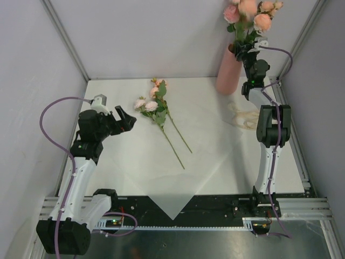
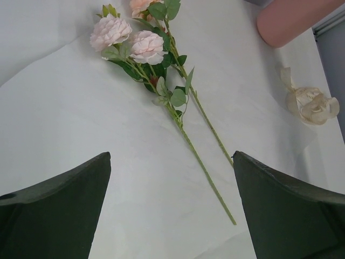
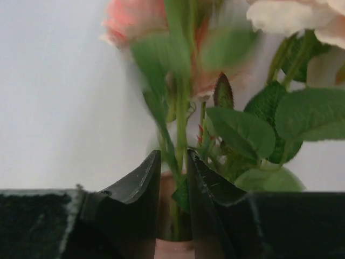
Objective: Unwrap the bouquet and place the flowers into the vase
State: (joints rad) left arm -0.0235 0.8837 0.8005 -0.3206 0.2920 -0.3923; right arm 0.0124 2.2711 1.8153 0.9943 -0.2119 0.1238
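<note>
The bouquet lies undone, its white paper (image 1: 178,178) spread flat on the table. Two stems of pink flowers (image 1: 156,105) rest on that paper, and the left wrist view shows their blooms (image 2: 145,46). Other flowers (image 1: 249,13) stand in the salmon-pink vase (image 1: 229,73) at the back right. My right gripper (image 1: 242,49) is at the vase mouth. Its jaws (image 3: 173,154) stand slightly apart around a green stem (image 3: 181,124) above the vase rim (image 3: 175,249). My left gripper (image 1: 125,120) hovers open and empty (image 2: 171,156), to the left of the lying flowers.
A cream ribbon (image 1: 245,117) lies on the table in front of the vase, also seen from the left wrist (image 2: 312,105). Grey walls close in the table at the back and both sides. The vase stands close to the back right corner.
</note>
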